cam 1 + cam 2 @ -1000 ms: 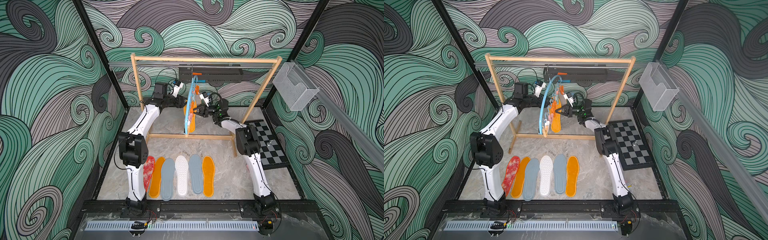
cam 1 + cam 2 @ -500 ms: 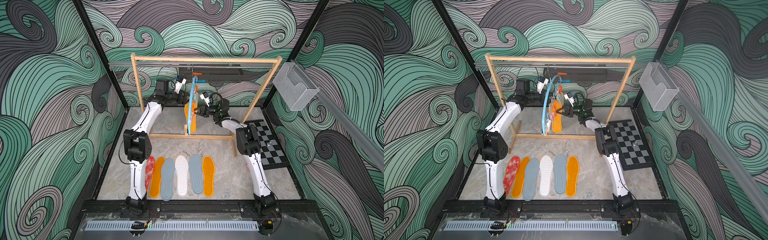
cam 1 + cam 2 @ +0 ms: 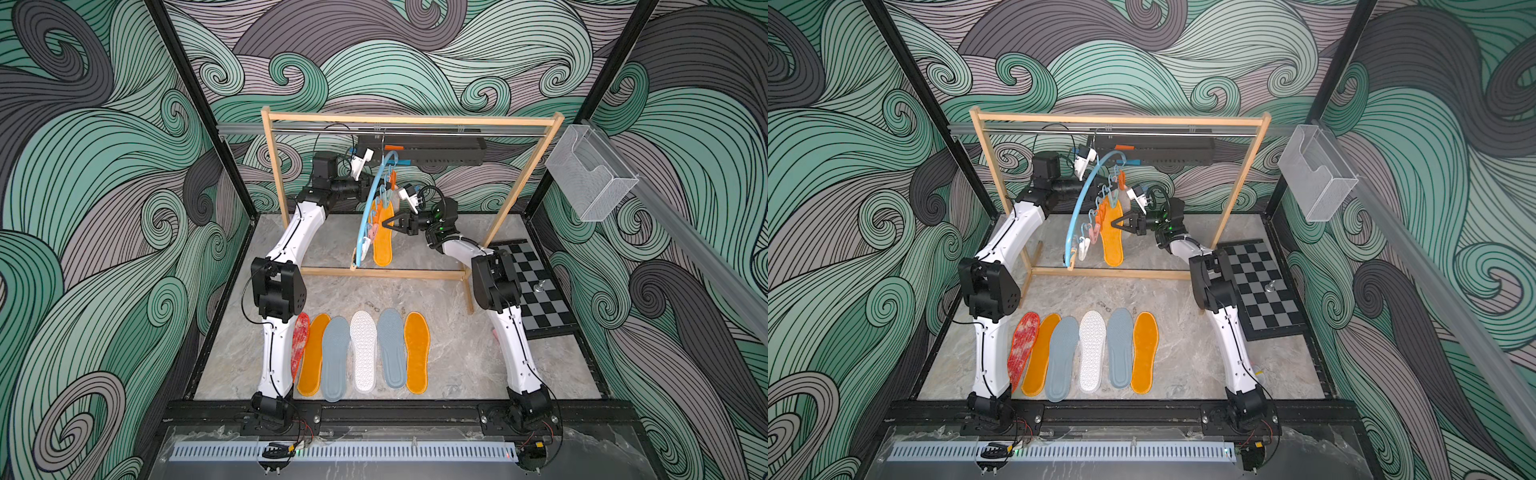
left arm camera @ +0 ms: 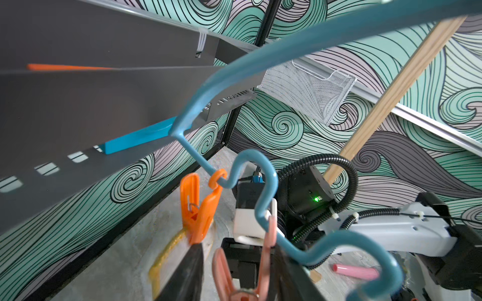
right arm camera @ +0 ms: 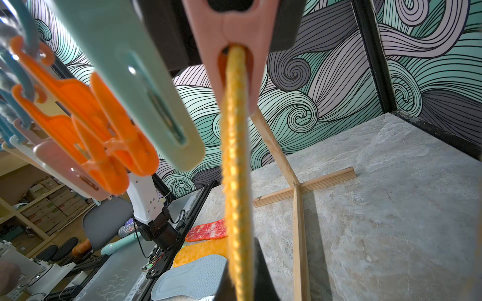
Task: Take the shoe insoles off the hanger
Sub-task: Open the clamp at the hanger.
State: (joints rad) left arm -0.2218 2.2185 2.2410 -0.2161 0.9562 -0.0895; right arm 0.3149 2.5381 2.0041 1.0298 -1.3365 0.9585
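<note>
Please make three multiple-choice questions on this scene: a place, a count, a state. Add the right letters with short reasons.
1. Where lies the white dotted insole?
A) between the two grey-blue insoles
B) at the row's end
C) outside the row

2. How many insoles form the row on the table?
A) four
B) six
C) eight

3. The right gripper is:
A) open
B) shut on the hanging orange insole
C) shut on the white insole

1 A: grey-blue insoles flank it.
2 B: both top views show six.
3 B: the right wrist view shows its fingers pressing that insole.
</note>
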